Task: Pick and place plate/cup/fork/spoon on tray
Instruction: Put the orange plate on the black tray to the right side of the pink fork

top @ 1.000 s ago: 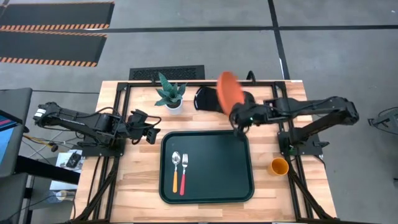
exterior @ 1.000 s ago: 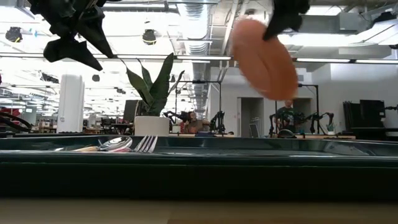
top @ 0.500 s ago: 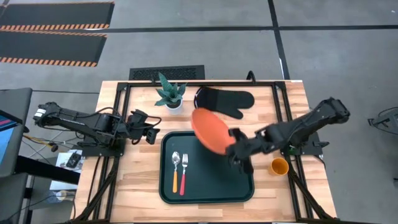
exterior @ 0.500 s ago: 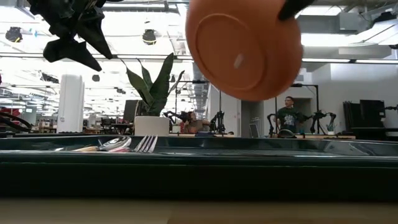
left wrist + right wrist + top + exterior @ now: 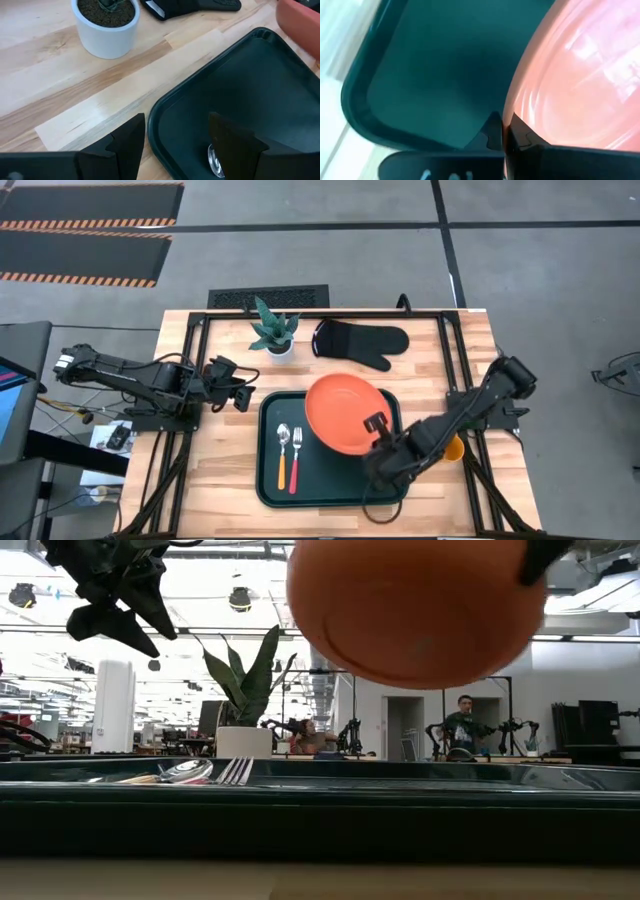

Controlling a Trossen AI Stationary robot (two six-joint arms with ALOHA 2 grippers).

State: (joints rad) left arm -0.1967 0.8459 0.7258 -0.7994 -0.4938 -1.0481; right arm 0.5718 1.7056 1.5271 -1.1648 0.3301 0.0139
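The orange-red plate [image 5: 343,412] hangs over the dark tray [image 5: 385,485], held by my right gripper [image 5: 376,427], which is shut on its rim. In the low view the plate [image 5: 415,610] is well above the tray's rim [image 5: 320,790]. The red-handled fork [image 5: 296,457] and the orange-handled spoon [image 5: 282,454] lie side by side in the tray's left part. The orange-yellow cup [image 5: 454,448] stands on the table right of the tray, partly behind my right arm. My left gripper [image 5: 241,391] is open and empty at the tray's far left corner [image 5: 165,107]. My right gripper pinches the plate's rim [image 5: 512,117] between its two fingers, at the plate's near right edge [image 5: 372,423]. The fingers come slanting from the table's near right side. The plate is lifted clear of the tray, face up and somewhat tilted.
A black oven mitt [image 5: 361,343] lies at the far middle of the table, and a potted plant in a white pot [image 5: 274,332] stands to its left. People and other robot stations show in the room beyond the table [image 5: 462,725].
My right gripper has carried the plate from above the oven mitt toward the table's near edge, out over the tray. The plate has turned from nearly edge-on to face up. The left arm has kept still.
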